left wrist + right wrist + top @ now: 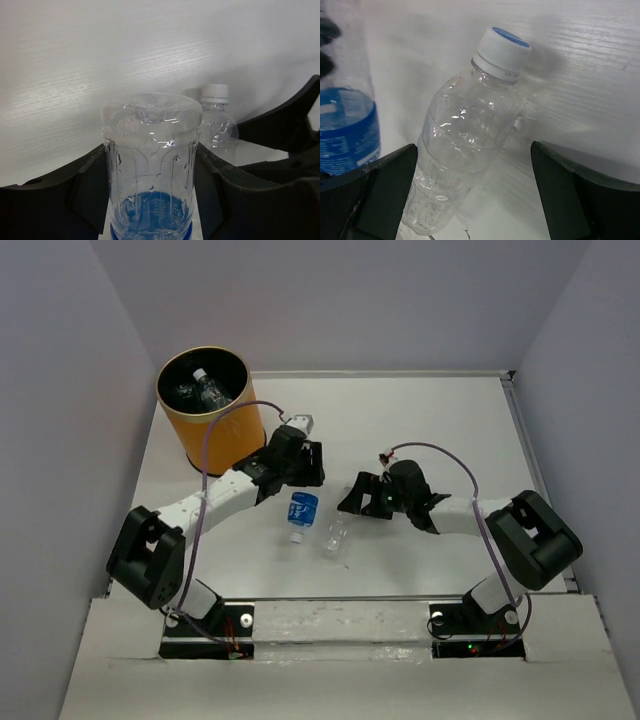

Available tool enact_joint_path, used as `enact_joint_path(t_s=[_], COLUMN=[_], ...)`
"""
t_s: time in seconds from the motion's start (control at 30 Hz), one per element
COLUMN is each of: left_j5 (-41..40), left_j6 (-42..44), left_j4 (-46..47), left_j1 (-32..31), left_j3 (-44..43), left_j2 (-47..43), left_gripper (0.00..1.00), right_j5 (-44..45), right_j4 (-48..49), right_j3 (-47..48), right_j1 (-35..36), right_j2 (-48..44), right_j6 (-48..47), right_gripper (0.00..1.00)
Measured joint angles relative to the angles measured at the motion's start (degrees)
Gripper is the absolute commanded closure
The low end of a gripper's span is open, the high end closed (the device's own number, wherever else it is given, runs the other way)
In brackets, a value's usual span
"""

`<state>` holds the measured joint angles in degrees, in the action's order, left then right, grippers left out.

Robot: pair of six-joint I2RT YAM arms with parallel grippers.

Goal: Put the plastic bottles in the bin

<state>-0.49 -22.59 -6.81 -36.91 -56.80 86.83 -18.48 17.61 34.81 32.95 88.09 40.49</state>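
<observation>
Filling the tall orange bin (222, 440) is my job. It is round and wide, so things drop in easily, and some crinkly bottles (205, 388) lie inside already. My left gripper (150, 155), just in front of the bin, squeezes the blue-label bottle (303, 512) on both sides, already lifted off the table. My right gripper (470, 195), farther from the bin, gapes wide around a thin, dented clear bottle (462, 145) lying flat, and holds nothing. Its white cap (501, 52) looks smooth.

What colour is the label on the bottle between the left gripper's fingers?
The label on that bottle is blue, clearest in the right wrist view.
</observation>
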Motion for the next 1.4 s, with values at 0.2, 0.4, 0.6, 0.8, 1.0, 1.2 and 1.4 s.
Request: enact_joint_path(t_s=[0.2,0.4,0.6,0.8,1.0,1.2,1.4], left_j5=[-1.7,-2.2,-2.6,-6.4,-14.8,-20.8,-19.5], left_j6=[-0.4,-0.4,-0.4,-1.7,-1.8,-0.1,-0.7], left_j4=[-2.0,-2.4,-2.4,-0.6,5.3,11.3,13.5], left_j1=[5.5,15.0,29.0,37.3,39.6,39.6,39.6], left_j3=[-3.6,-12.5,-25.0,-34.9,-38.7,-37.1,-28.8], left_j2=[-9.3,-15.1,-13.3,-7.9,-2.4,3.1,1.7], left_gripper=[0.39,0.39,0.39,0.39,0.30,0.01,0.01], right_j5=[-3.6,-3.8,-4.1,-3.1,-1.9,-1.0,0.2], right_j4=[4.6,6.1,9.1,10.1,10.4,9.1,7.2], right_j3=[1.4,3.8,3.6,0.1,-1.1,0.9,12.8], right_j1=[0.0,0.0,0.0,0.0,0.0,0.0,0.1], right_j2=[4.6,8.6,9.3,4.5,-1.5,-3.0,-2.9], right_j6=[2.4,4.0,5.9,6.0,5.4,4.8,3.7], right_gripper=[0.12,0.50,0.63,0.64,0.64,0.67,0.67])
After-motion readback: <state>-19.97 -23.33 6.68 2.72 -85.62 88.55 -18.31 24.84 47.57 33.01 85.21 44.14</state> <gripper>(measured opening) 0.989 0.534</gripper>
